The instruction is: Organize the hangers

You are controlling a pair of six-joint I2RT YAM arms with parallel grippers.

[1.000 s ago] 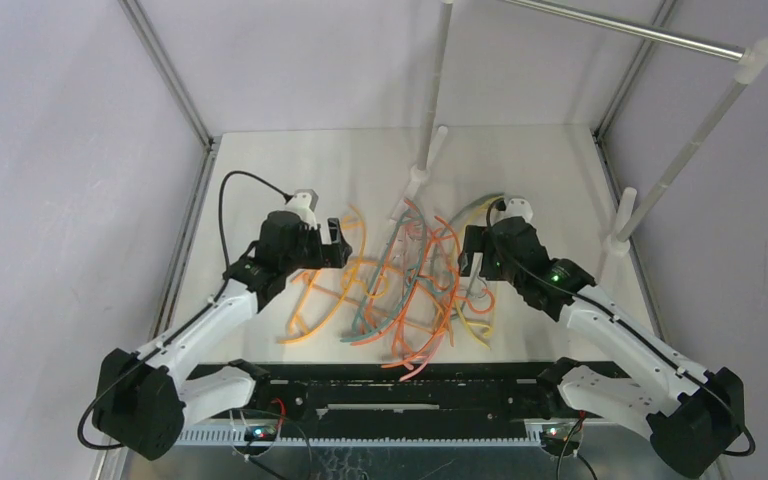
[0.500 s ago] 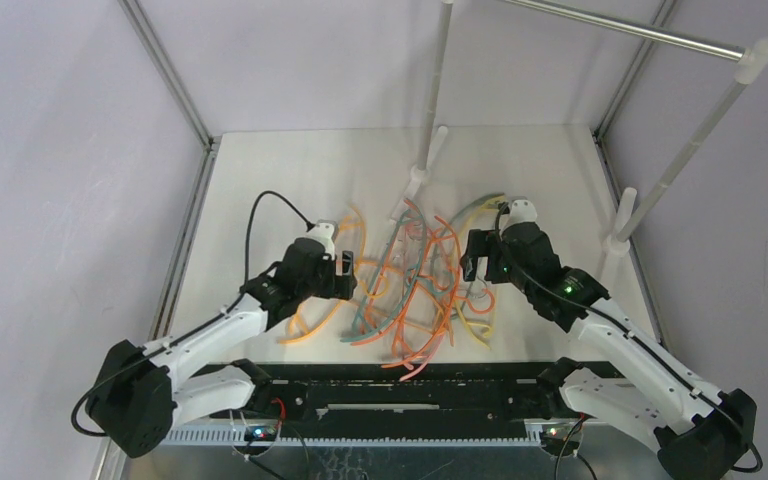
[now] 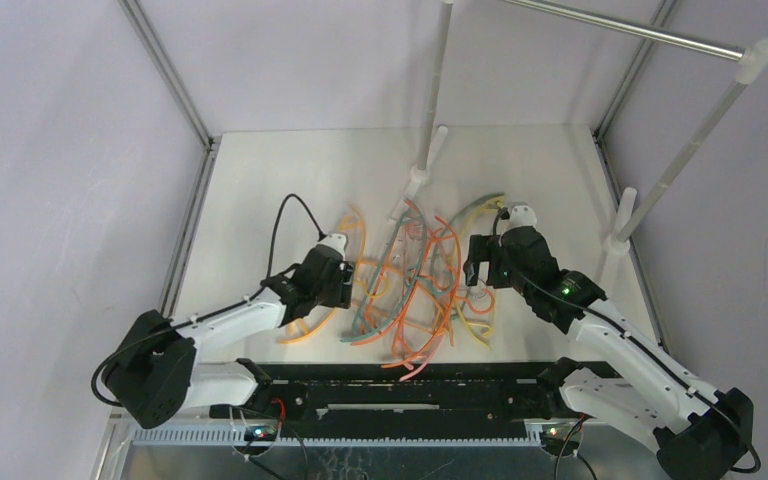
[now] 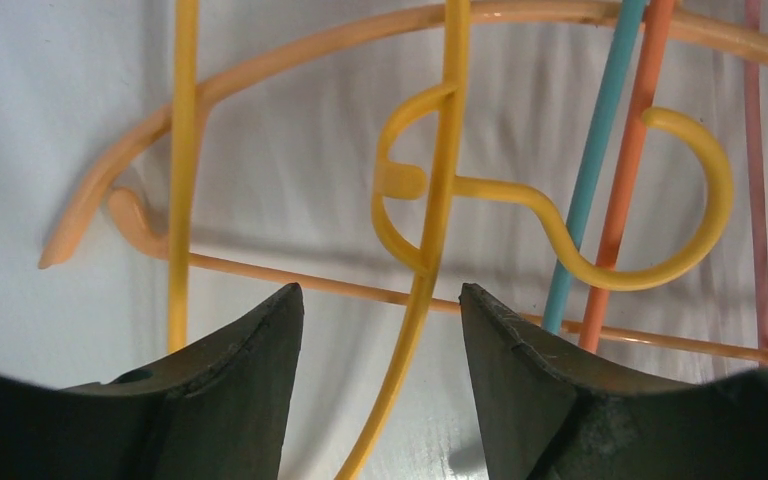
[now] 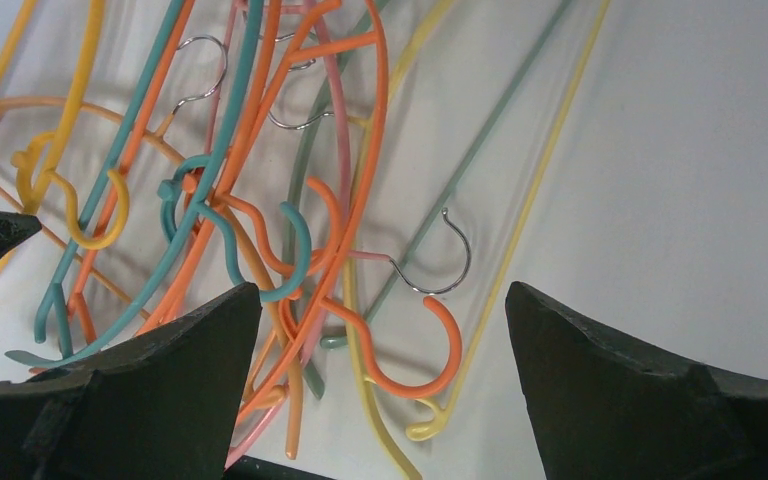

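A tangled pile of thin plastic hangers (image 3: pixel 410 290) in orange, yellow, teal, pale green and pink lies flat on the white table (image 3: pixel 260 190). My left gripper (image 3: pixel 343 282) is low at the pile's left edge, open, its jaws either side of a yellow hanger (image 4: pixel 430 250) without touching it. My right gripper (image 3: pixel 475 272) hovers over the pile's right side, open wide and empty. In the right wrist view an orange hook (image 5: pixel 430 345) lies below between its fingers, with teal (image 5: pixel 210 200) and pale yellow (image 5: pixel 520 220) hangers around it.
A clothes rack stands at the back: a white pole (image 3: pixel 430 110) behind the pile, another (image 3: pixel 680 150) at the right, and a steel bar (image 3: pixel 620 30) across the top. Metal frame rails (image 3: pixel 185 260) edge the table. A black cable (image 3: pixel 285 215) loops above my left arm.
My left gripper has moved nearer, toward the near-left edge of the pile, and lowered over the yellow hanger. My right gripper has shifted slightly nearer. The hangers have not moved.
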